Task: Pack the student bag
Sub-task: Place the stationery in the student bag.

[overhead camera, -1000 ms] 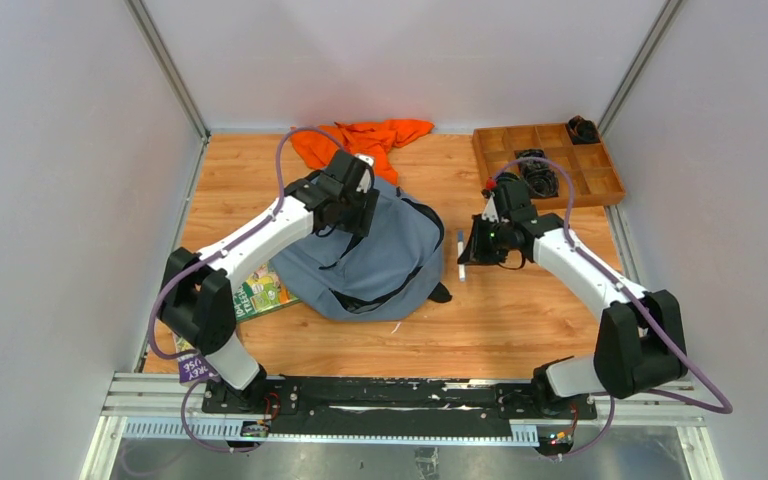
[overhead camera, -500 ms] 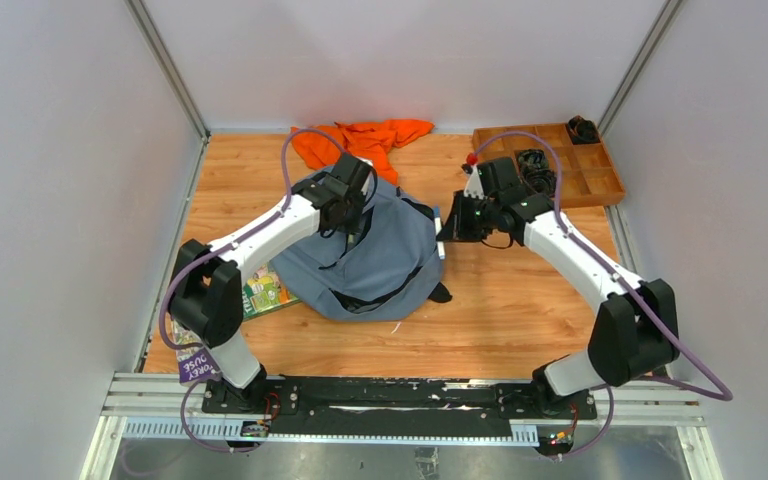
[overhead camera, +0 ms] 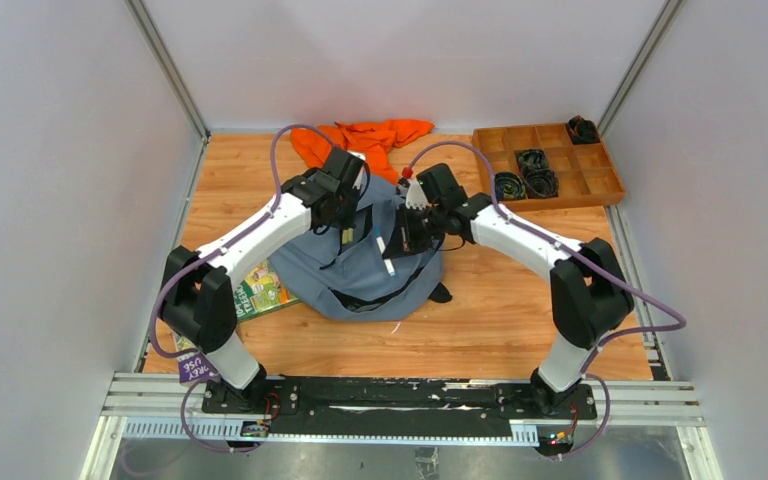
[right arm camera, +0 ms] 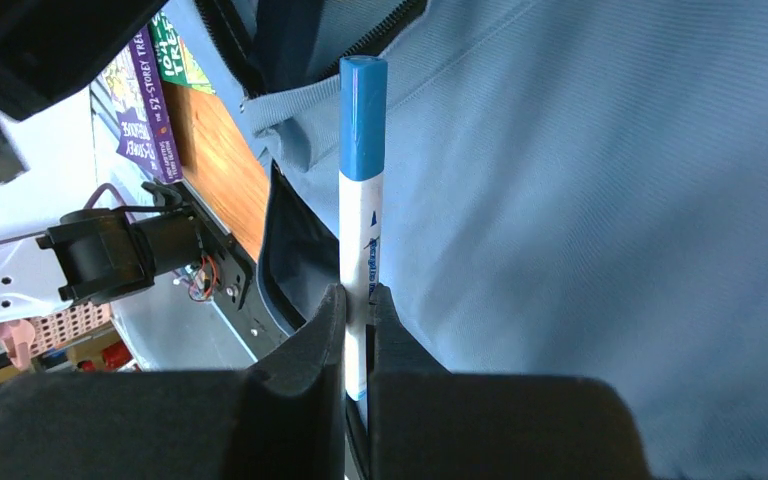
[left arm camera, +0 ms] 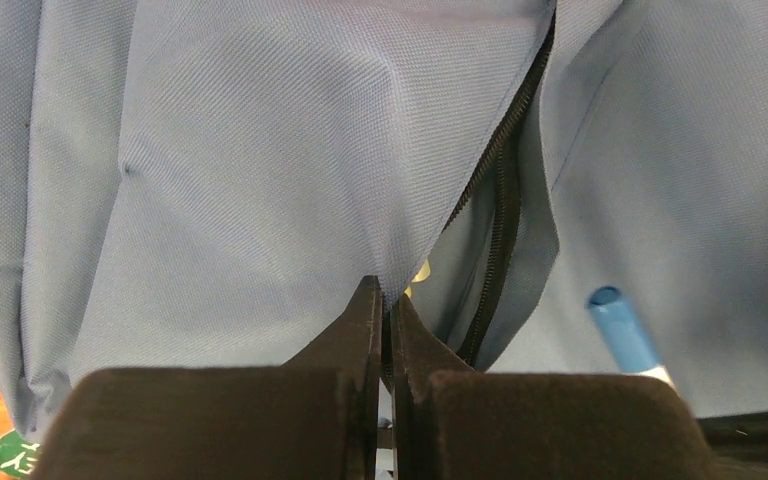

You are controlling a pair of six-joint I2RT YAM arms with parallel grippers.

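The student bag (overhead camera: 360, 275), grey-blue with dark zipper lines, lies in a heap at the middle of the table. My left gripper (overhead camera: 347, 225) is at the bag's upper left, its jaws shut on a fold of the fabric (left arm camera: 385, 298) beside the open zipper (left arm camera: 501, 200). Over the bag's upper right is my right gripper (overhead camera: 401, 236), shut on a white marker with a blue cap (overhead camera: 387, 258). In the right wrist view the marker (right arm camera: 361, 180) sticks out past the fingertips toward the bag's opening (right arm camera: 295, 250). Its cap (left arm camera: 620, 325) also shows in the left wrist view.
An orange cloth (overhead camera: 365, 138) lies behind the bag. A wooden compartment tray (overhead camera: 600, 180) holding black cables stands at the back right. Books (overhead camera: 260, 292) stick out from under the bag's left side, near the left arm's base.
The left gripper has shut on the bag's fabric. The right arm has carried the marker leftward from over the bare table to above the bag.
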